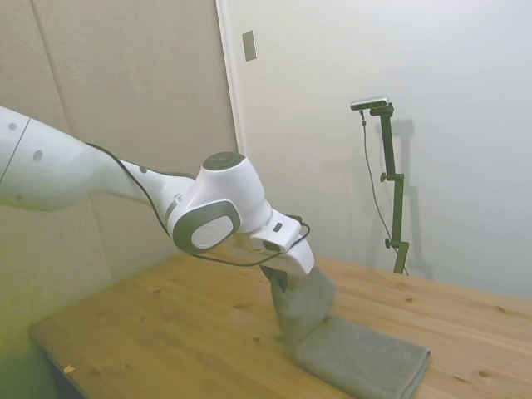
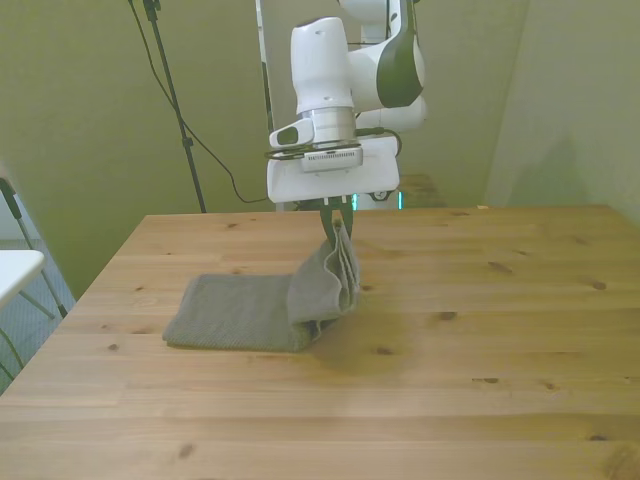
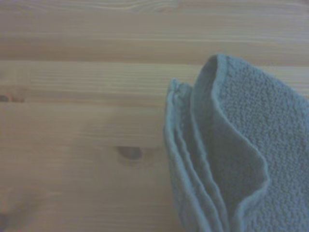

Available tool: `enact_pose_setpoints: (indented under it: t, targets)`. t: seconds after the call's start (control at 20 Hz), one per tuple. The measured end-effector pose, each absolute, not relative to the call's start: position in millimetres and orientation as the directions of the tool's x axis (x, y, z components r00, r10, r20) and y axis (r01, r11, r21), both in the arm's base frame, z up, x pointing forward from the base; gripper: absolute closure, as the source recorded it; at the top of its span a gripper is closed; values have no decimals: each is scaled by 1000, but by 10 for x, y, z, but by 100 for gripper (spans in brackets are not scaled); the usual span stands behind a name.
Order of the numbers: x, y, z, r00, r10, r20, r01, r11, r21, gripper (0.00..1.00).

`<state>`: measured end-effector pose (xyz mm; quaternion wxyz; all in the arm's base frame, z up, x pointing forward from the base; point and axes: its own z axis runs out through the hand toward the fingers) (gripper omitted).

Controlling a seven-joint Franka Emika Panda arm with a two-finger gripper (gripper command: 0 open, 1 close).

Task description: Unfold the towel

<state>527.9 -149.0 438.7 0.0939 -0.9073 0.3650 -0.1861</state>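
The towel's (image 2: 262,308) raised edge is pinched in the claw (image 2: 335,222) — apparently several layers. The rest lies flat, extending toward the front view's left — away from the claw.

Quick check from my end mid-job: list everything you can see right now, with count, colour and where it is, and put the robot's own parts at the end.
towel: one, grey-green; part lies flat on the table toward the front view's left, one end is lifted upright under the gripper, its stacked layers showing in the wrist view.
table: one, light wood with dark knots; carries the towel.
wall plate: one, pale grey; high on the wall in the side view.
arm: one, white with grey joints; reaches over the table.
gripper: one, dark fingers under a white body; shut on the towel's raised end, above the tabletop.
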Motion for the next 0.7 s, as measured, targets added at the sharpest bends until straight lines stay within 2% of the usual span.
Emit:
enact_pose_setpoints:
  t: [0.2,0.25,0.7]
  targets:
    - [5288,-1238,4267,694,-668,269,-607,-744,-280,100]
    - [5285,-1173,4241,704,-659,265,-600,-751,-276,0]
    - [5138,-871,4106,759,-610,227,-563,-790,-241,0]
